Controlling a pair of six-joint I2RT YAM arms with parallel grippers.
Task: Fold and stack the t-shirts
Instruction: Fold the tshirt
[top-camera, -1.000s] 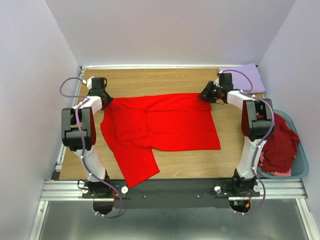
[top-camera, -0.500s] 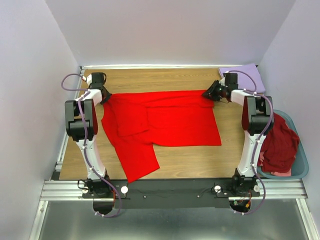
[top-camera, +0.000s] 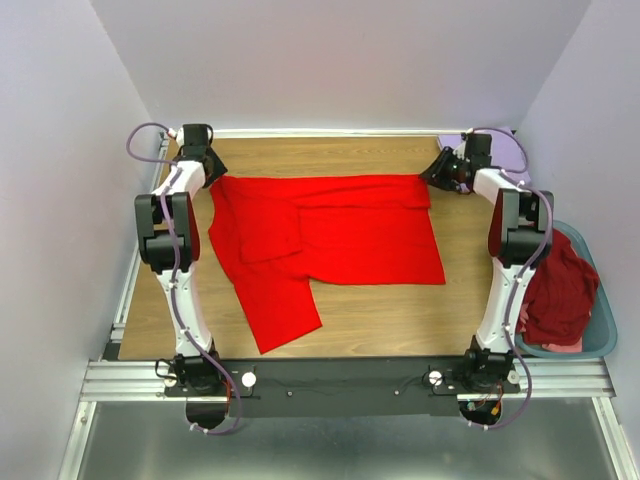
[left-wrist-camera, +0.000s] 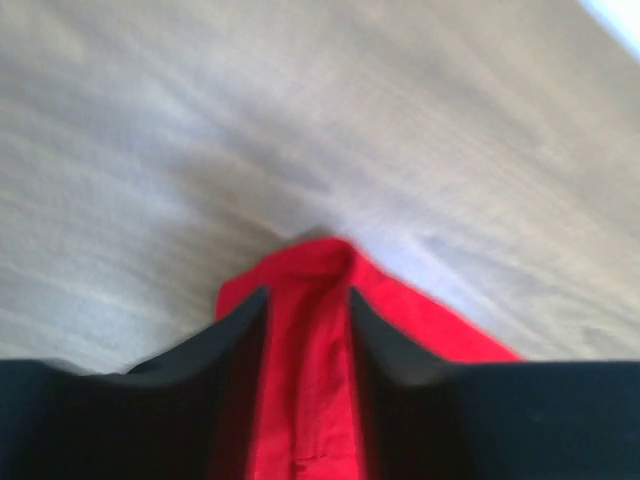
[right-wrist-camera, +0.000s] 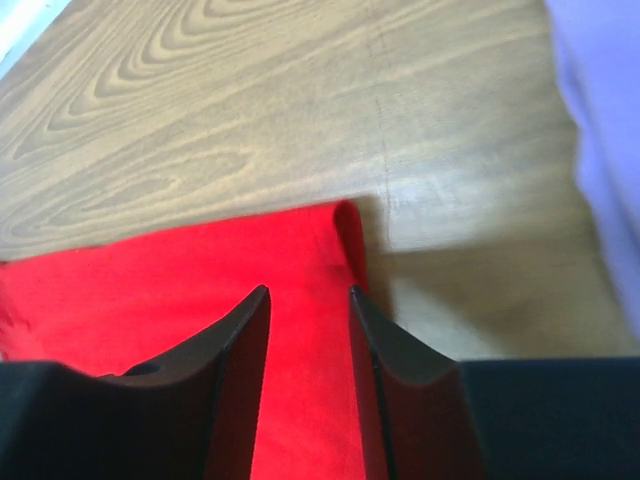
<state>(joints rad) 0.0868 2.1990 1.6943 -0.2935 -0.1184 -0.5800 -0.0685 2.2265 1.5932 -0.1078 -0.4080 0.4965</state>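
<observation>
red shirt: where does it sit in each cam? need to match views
Top external: the red shirt is spread across the middle of the table.
Left wrist: one corner of it, bottom centre.
Right wrist: one corner of it, lower left.
Shared landmark: the wooden table, with bare wood beyond the shirt in every view.

A light brown wood-grain tabletop (top-camera: 330, 160) is closed in by plain pale lavender-white walls: a back wall (top-camera: 340, 60) along its far edge, a left wall (top-camera: 50, 250) and a right wall (top-camera: 600, 120). A silver aluminium rail (top-camera: 120, 378) lines its near edge, with dull grey floor (top-camera: 350, 445) beyond it. The light is soft and even.
</observation>
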